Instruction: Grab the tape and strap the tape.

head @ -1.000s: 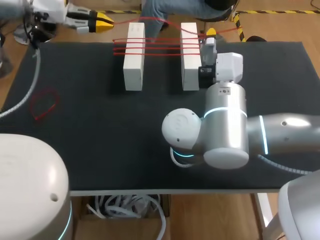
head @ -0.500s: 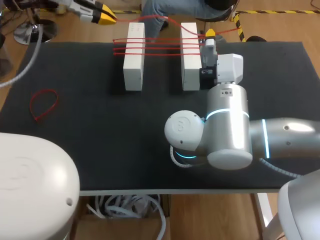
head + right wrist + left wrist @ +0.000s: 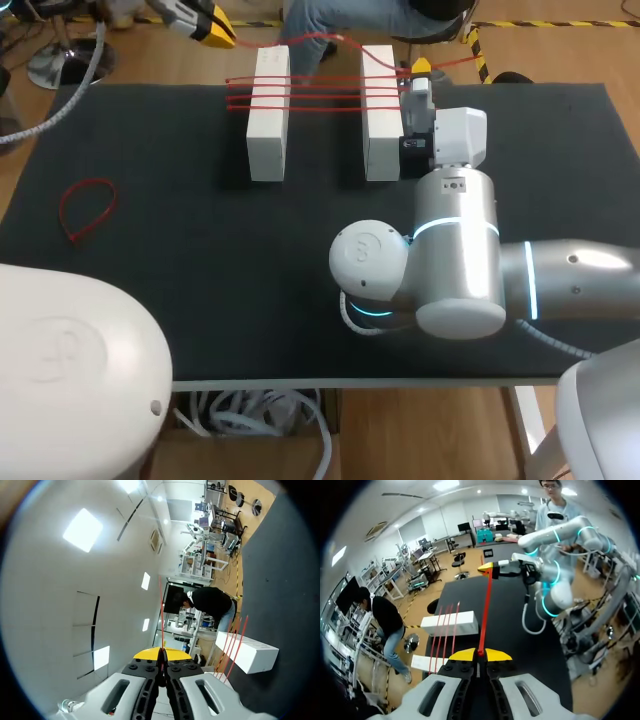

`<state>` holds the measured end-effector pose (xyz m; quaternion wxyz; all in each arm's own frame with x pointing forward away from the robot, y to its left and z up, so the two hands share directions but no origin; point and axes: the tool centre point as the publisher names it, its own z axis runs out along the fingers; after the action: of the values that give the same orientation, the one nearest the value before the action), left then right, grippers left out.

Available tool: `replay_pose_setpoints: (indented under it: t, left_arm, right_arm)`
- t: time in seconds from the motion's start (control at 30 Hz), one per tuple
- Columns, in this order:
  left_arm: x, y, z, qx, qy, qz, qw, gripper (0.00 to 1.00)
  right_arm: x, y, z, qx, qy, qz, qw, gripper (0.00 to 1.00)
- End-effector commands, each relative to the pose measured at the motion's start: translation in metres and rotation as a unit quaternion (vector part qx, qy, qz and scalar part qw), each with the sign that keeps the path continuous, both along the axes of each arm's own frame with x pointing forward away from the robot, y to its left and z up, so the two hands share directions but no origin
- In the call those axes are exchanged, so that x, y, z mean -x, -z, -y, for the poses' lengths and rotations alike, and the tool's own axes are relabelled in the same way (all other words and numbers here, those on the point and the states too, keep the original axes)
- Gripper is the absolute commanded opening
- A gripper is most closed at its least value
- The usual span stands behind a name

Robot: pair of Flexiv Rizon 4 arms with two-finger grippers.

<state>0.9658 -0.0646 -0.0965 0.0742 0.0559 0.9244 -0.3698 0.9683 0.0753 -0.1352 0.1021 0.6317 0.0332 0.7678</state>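
L claw [image 3: 480, 653], R claw [image 3: 162, 652] pinch tape [image 3: 485, 610] nr table's [image 3: 150, 250] far edge.

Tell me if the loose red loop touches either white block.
No, the loop lies alone on the mat, well apart from the nearer block.

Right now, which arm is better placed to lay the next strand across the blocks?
Probably left. The left gripper holds the tape out past the left block, free to swing across. The right gripper is shut on the other end, tucked beside the right block, like an anchor.
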Motion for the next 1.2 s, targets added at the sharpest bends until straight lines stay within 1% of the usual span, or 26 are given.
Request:
replay_pose_setpoints:
  t: [0.03,0.07,0.1,0.13,0.17,0.2,0.23,0.27,0.33,0.37,0.43,0.47,0.5,0.57,0.6,0.67,1.2]
  left_arm:
    - [0.006,-0.006,0.001,-0.041,-0.001,0.0,0.999,0.0]
    - [0.007,-0.006,0.002,-0.039,0.001,-0.002,0.999,0.0]
    - [0.008,-0.006,0.001,-0.03,-0.002,-0.003,1.0,0.0]
    - [0.009,-0.006,0.001,-0.038,0.001,-0.006,0.999,0.0]
    - [0.01,-0.006,0.002,-0.032,0.002,-0.007,0.999,0.0]
    - [0.011,-0.007,0.002,-0.032,0.0,-0.009,0.999,0.0]
    - [0.012,-0.006,0.002,-0.04,0.001,-0.012,0.999,0.0]
    - [0.013,-0.006,0.002,-0.036,0.001,-0.014,0.999,0.0]
    - [0.014,-0.007,0.003,-0.048,0.002,-0.017,0.999,0.0]
    - [0.015,-0.008,0.003,-0.039,-0.003,-0.019,0.999,0.0]
    - [0.017,-0.01,0.002,-0.047,-0.004,-0.019,0.999,0.0]
    - [0.017,-0.01,0.002,-0.042,-0.007,-0.019,0.999,0.0]
    - [0.017,-0.01,0.002,-0.05,-0.006,-0.02,0.999,0.0]
    - [0.018,-0.01,0.003,-0.049,-0.006,-0.021,0.999,0.0]
    - [0.018,-0.01,0.003,-0.056,-0.003,-0.022,0.998,0.0]
    - [0.019,-0.011,0.004,-0.058,-0.007,-0.025,0.998,0.0]
    - [0.019,-0.011,0.004,-0.058,-0.007,-0.025,0.998,0.0]
  right_arm:
    - [0.0,-0.003,0.001,0.001,-0.001,-0.003,1.0,0.0]
    - [0.0,-0.003,0.001,0.001,-0.001,-0.003,1.0,0.0]
    - [0.0,-0.003,0.001,0.001,-0.001,-0.003,1.0,0.0]
    - [0.0,-0.003,0.001,0.001,-0.001,-0.003,1.0,0.0]
    - [0.0,-0.003,0.001,0.001,-0.001,-0.003,1.0,0.0]
    - [0.0,-0.003,0.001,0.001,-0.001,-0.003,1.0,0.0]
    - [0.0,-0.003,0.001,0.001,-0.001,-0.003,1.0,0.0]
    - [0.0,-0.003,0.001,0.001,-0.001,-0.003,1.0,0.0]
    - [0.0,-0.003,0.001,0.001,-0.001,-0.003,1.0,0.0]
    - [0.0,-0.003,0.001,0.001,-0.001,-0.003,1.0,0.0]
    - [0.0,-0.003,0.001,0.001,-0.001,-0.003,1.0,0.0]
    - [0.0,-0.003,0.001,0.001,-0.001,-0.003,1.0,0.0]
    - [0.0,-0.003,0.001,0.001,-0.001,-0.003,1.0,0.0]
    - [0.0,-0.003,0.001,0.001,-0.001,-0.003,1.0,0.0]
    - [0.0,-0.003,0.001,0.001,-0.001,-0.003,1.0,0.0]
    - [0.0,-0.003,0.001,0.001,-0.001,-0.003,1.0,0.0]
    - [0.0,-0.003,0.001,0.001,-0.001,-0.003,1.0,0.0]
